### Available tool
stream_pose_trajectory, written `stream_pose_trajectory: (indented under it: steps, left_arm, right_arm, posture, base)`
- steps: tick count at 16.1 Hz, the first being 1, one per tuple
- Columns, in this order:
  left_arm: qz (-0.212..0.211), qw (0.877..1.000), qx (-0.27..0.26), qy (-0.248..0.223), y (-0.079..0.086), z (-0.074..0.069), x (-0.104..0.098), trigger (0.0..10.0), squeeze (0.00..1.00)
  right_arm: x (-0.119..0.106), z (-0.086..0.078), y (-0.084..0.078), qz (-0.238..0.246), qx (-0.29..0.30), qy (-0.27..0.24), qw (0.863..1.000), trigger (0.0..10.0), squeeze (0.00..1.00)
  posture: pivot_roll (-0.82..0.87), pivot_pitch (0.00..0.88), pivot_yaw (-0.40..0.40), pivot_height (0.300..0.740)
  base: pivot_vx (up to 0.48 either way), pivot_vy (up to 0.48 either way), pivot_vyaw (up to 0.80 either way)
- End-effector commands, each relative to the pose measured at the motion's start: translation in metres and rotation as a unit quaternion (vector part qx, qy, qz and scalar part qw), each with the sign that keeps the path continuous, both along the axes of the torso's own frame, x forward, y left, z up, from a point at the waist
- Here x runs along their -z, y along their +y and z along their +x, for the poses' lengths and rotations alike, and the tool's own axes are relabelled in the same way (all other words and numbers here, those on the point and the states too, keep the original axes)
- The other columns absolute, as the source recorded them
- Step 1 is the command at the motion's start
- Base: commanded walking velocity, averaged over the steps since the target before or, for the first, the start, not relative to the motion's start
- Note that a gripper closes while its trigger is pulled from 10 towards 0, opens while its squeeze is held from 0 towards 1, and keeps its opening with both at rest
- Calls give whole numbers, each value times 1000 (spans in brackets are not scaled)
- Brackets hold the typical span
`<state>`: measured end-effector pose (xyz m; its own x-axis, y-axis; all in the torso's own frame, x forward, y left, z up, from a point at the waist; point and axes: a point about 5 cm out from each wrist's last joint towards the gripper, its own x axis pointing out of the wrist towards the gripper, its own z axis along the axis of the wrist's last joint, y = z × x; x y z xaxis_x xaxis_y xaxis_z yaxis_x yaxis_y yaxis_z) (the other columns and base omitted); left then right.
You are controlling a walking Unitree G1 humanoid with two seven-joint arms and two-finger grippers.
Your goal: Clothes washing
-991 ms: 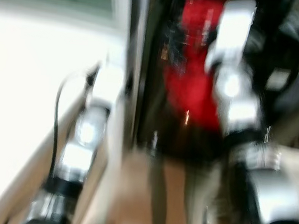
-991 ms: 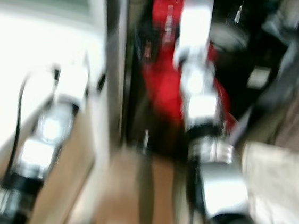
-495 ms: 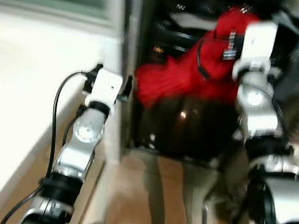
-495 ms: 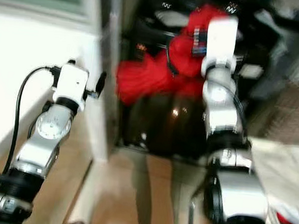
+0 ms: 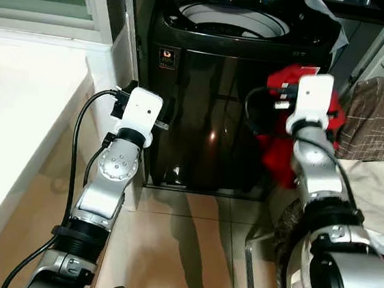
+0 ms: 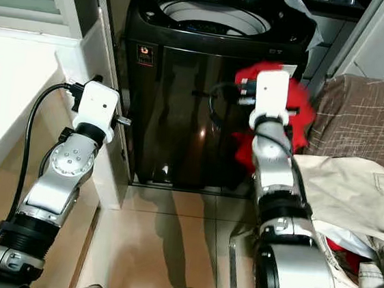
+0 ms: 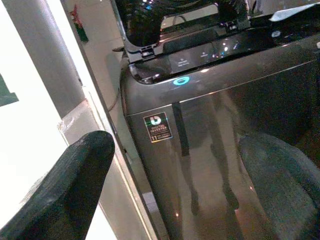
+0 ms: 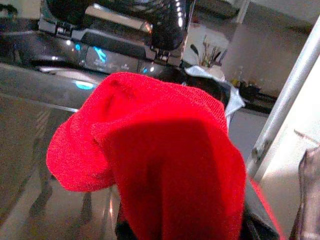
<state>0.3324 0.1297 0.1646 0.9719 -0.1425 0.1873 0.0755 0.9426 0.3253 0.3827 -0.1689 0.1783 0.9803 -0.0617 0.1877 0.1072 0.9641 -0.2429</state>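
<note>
1. The right hand (image 6: 247,89) is holding a red cloth (image 8: 165,165) in front of the black washer (image 5: 216,105), below its open top; its fingers are closed on the cloth.
2. The left hand (image 5: 164,110) is staying near the washer's left front corner, with its fingers (image 7: 70,185) spread apart and gripping nothing.
3. A beige garment (image 6: 351,202) is lying at the right, beside a brown cloth (image 5: 380,116).

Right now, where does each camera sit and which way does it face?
Eye views: on the head, looking down at the washing machine; both silver arms show.
Left wrist: along the open left gripper at the machine's front.
Right wrist: along the right gripper, shut on the red garment.
All share the machine.
</note>
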Motion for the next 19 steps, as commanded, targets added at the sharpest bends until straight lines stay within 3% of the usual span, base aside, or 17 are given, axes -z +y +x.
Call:
stream_pose_trajectory:
  steps: [1,3,5,9,12,16,19]
  left_arm:
    - [1,1000,13,-5,-5,2,-4,10000,0]
    - [0,1000,14,-6,-5,3,-4,10000,0]
    - [0,1000,13,-6,-2,4,-4,10000,0]
    - [0,1000,11,-6,-3,5,-4,10000,0]
    - [-25,999,26,-36,-8,1,-13,10000,0]
    - [-23,996,20,-85,-10,-1,-32,10000,0]
    - [-30,996,22,-87,-9,-2,-32,10000,0]
  right_arm:
    - [-5,0,4,16,-14,-11,1000,0,0]
    - [8,-5,5,38,-24,11,999,0,0]
    - [16,-10,2,26,-16,19,999,0,0]
    - [12,-9,0,17,-11,11,1000,0,0]
    - [4,-10,2,8,-21,-6,1000,0,0]
    - [-54,-4,5,-26,-43,-131,990,0,0]
    - [-75,0,1,-16,-40,-155,987,0,0]
  posture:
    - [-28,0,-9,740]
    - [-28,0,-9,740]
    - [-30,0,-6,740]
    - [-38,0,-3,740]
    - [-38,0,-3,740]
    - [-27,0,-1,740]
    - [-23,0,-5,740]
  base:
    - [0,0,0]
    - [0,0,-784]
    - [0,0,-791]
    - [0,0,-200]
    - [112,0,0]
    - [480,0,0]
    - [480,0,0]
